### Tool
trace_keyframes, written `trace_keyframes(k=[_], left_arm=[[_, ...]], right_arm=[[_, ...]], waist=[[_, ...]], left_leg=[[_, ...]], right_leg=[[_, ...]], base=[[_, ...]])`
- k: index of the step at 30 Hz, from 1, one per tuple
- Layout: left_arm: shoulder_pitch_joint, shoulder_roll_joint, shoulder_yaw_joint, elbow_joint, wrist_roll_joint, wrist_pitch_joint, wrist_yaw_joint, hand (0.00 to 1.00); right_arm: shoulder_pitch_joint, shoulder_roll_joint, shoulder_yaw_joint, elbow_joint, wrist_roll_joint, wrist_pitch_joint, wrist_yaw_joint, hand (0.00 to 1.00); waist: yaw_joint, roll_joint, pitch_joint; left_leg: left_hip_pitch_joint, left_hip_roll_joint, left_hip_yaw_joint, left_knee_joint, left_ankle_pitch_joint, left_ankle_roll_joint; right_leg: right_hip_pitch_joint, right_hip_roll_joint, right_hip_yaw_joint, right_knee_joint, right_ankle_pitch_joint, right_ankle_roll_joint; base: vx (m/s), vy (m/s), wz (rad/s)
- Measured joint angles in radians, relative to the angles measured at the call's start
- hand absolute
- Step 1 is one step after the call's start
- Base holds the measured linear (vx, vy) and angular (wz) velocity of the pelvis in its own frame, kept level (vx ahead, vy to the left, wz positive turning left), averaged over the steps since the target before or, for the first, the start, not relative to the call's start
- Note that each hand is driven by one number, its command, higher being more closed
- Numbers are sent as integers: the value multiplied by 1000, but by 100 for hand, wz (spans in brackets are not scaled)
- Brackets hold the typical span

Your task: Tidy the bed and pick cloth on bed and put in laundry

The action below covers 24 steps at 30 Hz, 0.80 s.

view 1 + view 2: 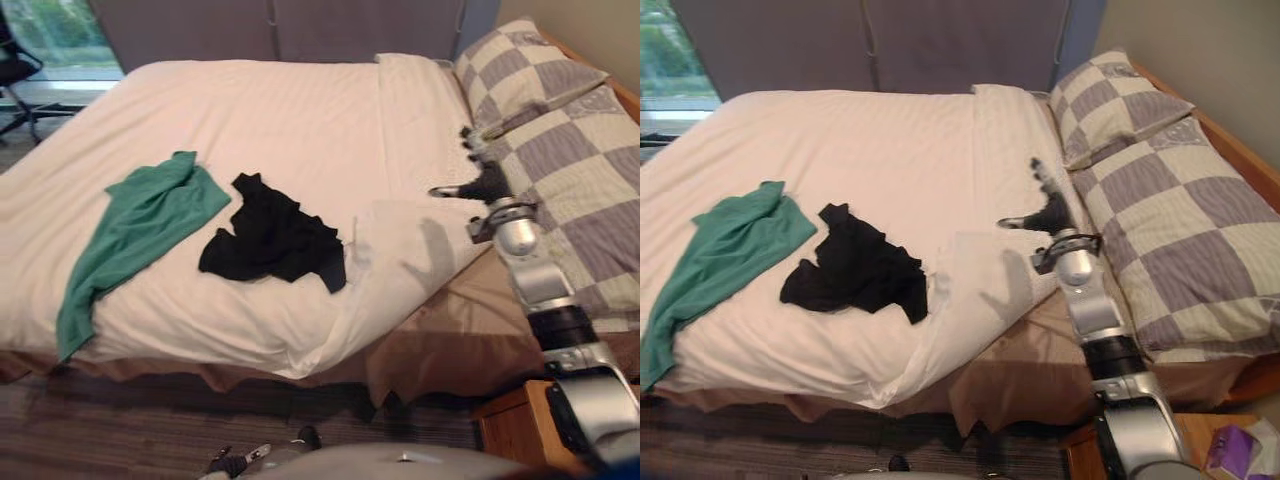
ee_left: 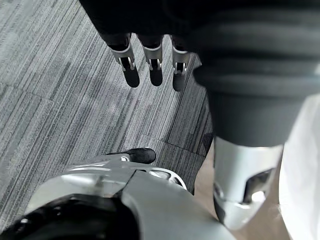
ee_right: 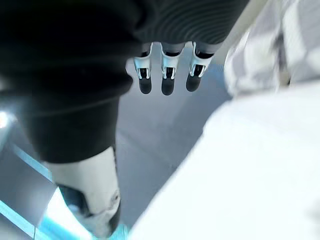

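A green cloth (image 1: 140, 235) lies spread on the near left part of the white duvet (image 1: 300, 110). Beside it, nearer the middle, a black cloth (image 1: 270, 240) sits crumpled. My right hand (image 1: 482, 178) reaches over the duvet's right side, next to the checkered pillows (image 1: 570, 170), fingers (image 3: 165, 80) straight and holding nothing. The duvet's near right corner (image 1: 420, 250) is folded back, baring a brown sheet (image 1: 460, 330). My left hand (image 2: 152, 65) hangs low over the grey carpet (image 2: 60, 100), fingers straight and empty.
A wooden nightstand (image 1: 515, 425) stands at the bed's near right corner, with a purple item (image 1: 1235, 450) on it. An office chair (image 1: 15, 70) stands by the window at the far left. Striped carpet (image 1: 150, 430) runs along the bed's near side.
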Motion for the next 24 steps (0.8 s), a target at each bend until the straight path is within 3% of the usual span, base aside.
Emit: trace_keyframes(k=[4, 8, 11, 16, 24], left_arm=[[-41, 27, 0, -34, 36, -4, 4, 0], [-139, 96, -1, -66, 76, -5, 9, 0], [-217, 105, -5, -148, 112, -23, 29, 0], [-271, 127, -7, -217, 118, -25, 51, 0], [-344, 152, -10, -262, 185, 39, 51, 0]], right_arm=[[-130, 29, 69, 97, -31, 32, -21, 0], [-323, 57, 69, 197, -51, 39, -101, 0], [-421, 56, 69, 239, -67, 45, -140, 0], [-530, 43, 94, 253, -59, 58, -176, 0], [-556, -72, 103, 295, 30, 117, -209, 0]], waist=[[46, -16, 57], [87, -89, 183], [99, -95, 252], [109, -95, 299], [126, -104, 332]], left_leg=[[-99, 19, -19, 1, 35, 12], [-205, 45, -25, 2, 78, 13], [-250, 43, -52, 4, 94, 23], [-305, 47, -67, 2, 100, 24], [-354, 81, -71, 3, 109, 15]], right_leg=[[-87, 21, -3, -2, 26, -5], [-176, 52, -7, -4, 87, -29], [-209, 56, -14, -1, 103, -35], [-257, 66, -12, 3, 118, -36], [-307, 95, 23, 6, 153, -48]], base=[[-121, 1, 17], [-91, -11, 9], [-36, 38, 29], [-11, 18, 10], [3, 14, 3]])
